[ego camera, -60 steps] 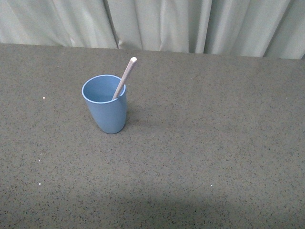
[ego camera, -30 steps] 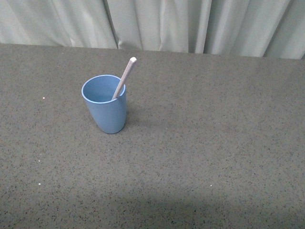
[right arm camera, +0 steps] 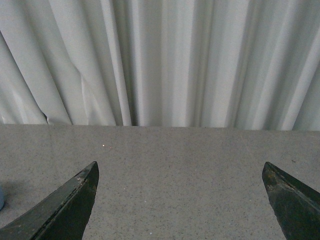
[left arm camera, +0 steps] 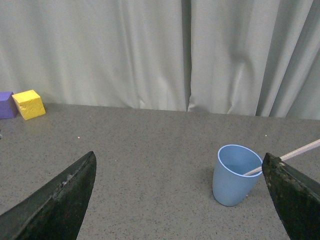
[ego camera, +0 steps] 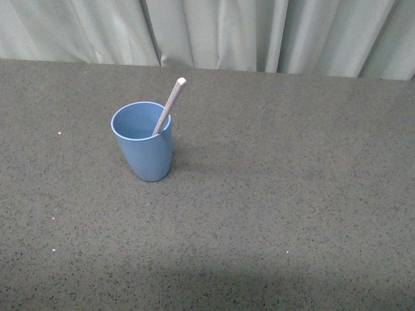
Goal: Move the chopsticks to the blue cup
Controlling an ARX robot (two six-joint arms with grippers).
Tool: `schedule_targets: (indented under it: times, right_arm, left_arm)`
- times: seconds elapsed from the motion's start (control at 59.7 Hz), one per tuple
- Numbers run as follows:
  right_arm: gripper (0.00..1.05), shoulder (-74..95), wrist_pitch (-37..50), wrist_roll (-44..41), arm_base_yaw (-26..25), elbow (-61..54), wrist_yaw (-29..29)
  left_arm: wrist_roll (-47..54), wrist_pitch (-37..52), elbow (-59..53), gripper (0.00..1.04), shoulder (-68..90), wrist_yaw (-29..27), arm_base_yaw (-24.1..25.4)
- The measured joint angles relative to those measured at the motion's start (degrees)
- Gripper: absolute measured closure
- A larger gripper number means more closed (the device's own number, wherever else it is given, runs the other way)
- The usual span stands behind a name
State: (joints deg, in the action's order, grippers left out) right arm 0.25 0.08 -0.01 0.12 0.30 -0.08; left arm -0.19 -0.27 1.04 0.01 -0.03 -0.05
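Observation:
The blue cup (ego camera: 144,142) stands upright on the grey table, left of the middle in the front view. The pale chopstick (ego camera: 170,103) stands in it, leaning on the rim with its top tilted to the right. The cup (left arm camera: 233,176) and the chopstick (left arm camera: 300,150) also show in the left wrist view. My left gripper (left arm camera: 180,192) is open and empty, back from the cup, with the cup beyond its fingertips, off toward the right finger. My right gripper (right arm camera: 180,195) is open and empty over bare table. Neither arm shows in the front view.
A pale curtain (ego camera: 214,32) hangs along the table's far edge. In the left wrist view a yellow block (left arm camera: 29,104) and a purple block (left arm camera: 6,104) sit by the curtain. A sliver of the blue cup (right arm camera: 1,198) shows at the edge of the right wrist view.

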Motion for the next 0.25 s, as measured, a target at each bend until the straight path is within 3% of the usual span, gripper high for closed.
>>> schedule_targets:
  times: [0.251]
  right_arm:
    - [0.09,0.0,0.0,0.0,0.0,0.0,0.0]
  left_arm:
    - [0.0,0.0,0.0,0.07,0.0,0.0,0.0]
